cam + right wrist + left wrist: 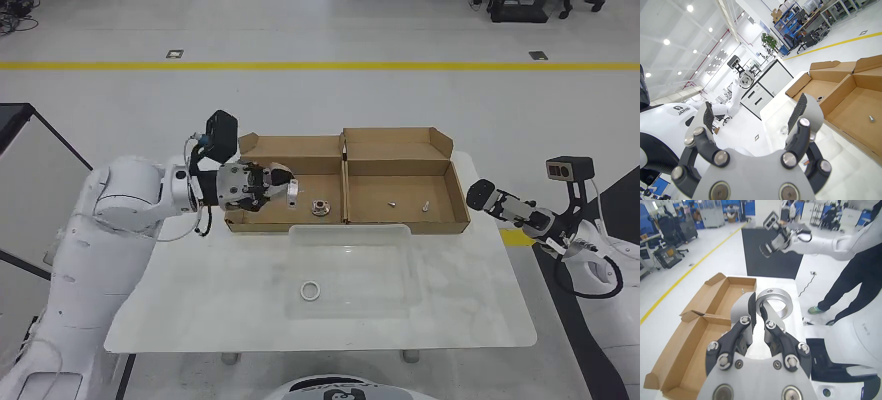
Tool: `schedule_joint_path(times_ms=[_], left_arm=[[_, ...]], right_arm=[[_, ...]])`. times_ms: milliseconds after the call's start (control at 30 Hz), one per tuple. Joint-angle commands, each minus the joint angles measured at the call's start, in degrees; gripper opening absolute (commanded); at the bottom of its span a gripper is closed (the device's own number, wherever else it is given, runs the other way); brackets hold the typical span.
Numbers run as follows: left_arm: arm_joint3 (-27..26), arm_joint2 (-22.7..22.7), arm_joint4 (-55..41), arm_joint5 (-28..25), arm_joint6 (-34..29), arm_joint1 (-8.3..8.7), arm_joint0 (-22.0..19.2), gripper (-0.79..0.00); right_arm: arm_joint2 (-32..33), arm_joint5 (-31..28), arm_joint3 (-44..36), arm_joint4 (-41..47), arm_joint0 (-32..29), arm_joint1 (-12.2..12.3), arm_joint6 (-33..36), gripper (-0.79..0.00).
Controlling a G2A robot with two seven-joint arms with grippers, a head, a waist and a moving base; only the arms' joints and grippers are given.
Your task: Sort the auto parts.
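One metal collar, pinched by its wall over the left box

Left gripper (757, 308) is clamped on the metal collar (779, 294). One finger goes through the bore, the other sits on the outside, and the wall is squeezed between the two pads. That looks like the sensible place to take it: the piece is a stiff machined ring, smooth and shiny, so it is probably slick and dense for its size, and a pinch across the full outer width would likely roll off. There is no give in it and little fear of breakage. The risk I'd watch is it swivelling on the pads.

Out from the hand, the collar hangs above the middle of the left cardboard box (325, 180), where a flanged part (320, 208) lies on the floor. To the right, the right cardboard box (400, 185) holds two bolts (392, 205). Nearer, a clear tray (400, 300) on the table (200, 300) carries a white ring (310, 291).

Far right, off the table edge, the right gripper (755, 106) waits with fingers spread wide, holding nothing
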Motion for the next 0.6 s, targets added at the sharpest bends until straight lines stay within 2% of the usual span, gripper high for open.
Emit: schedule_joint_path(times_ms=[0, 267, 567], left_arm=[[-0.4, -0.84, -5.37, -0.3, 1.44, 0.39, 0.62, -0.785], [-5.38, -3.91, -24.82, -0.3, 0.76, 1.22, 3.04, -0.785], [-11.55, -8.99, -37.61, -0.3, 0.13, -0.05, 6.63, -0.785]], right_arm=[[0.0, 0.0, 0.0, 0.0, 0.0, 0.0, 0.0, 0.0], [0.0, 0.0, 0.0, 0.0, 0.0, 0.0, 0.0, 0.0], [0.0, 0.0, 0.0, 0.0, 0.0, 0.0, 0.0, 0.0]])
